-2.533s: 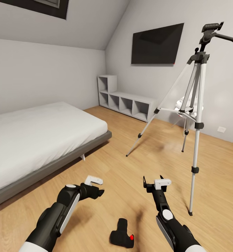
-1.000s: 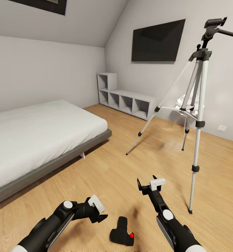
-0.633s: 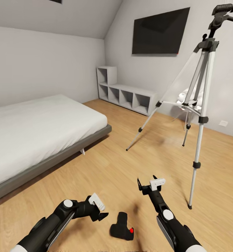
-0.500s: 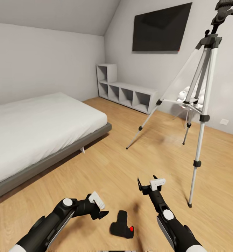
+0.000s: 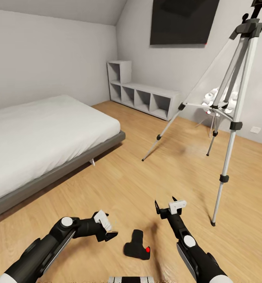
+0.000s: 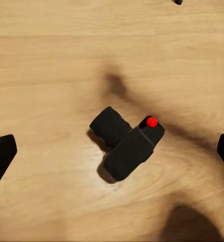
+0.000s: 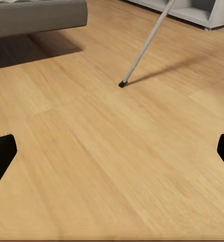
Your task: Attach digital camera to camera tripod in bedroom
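Observation:
The digital camera [image 5: 137,248] lies on the wood floor between my two arms, black with its red button on top. In the left wrist view the digital camera [image 6: 126,147] sits centred between the fingertips [image 6: 1,156], apart from both. My left gripper [image 5: 109,235] hangs open low over the floor, just left of it. My right gripper [image 5: 165,203] stands open and empty, beyond the camera. The camera tripod [image 5: 229,118] stands at the right on silver legs, its head cut off by the frame's top. One tripod foot [image 7: 122,84] shows ahead of the right gripper [image 7: 112,154].
A grey bed [image 5: 40,137] with a dark frame [image 7: 36,15] fills the left side. A white cubby shelf [image 5: 142,96] lines the far wall under a wall TV [image 5: 182,21]. A small white object [image 5: 211,96] stands behind the tripod. Wood floor [image 5: 146,177] stretches between bed and tripod.
The head view has tilted downward, so the room slid up in the picture. My left arm has come lower and closer to the camera. The right arm and camera stay put.

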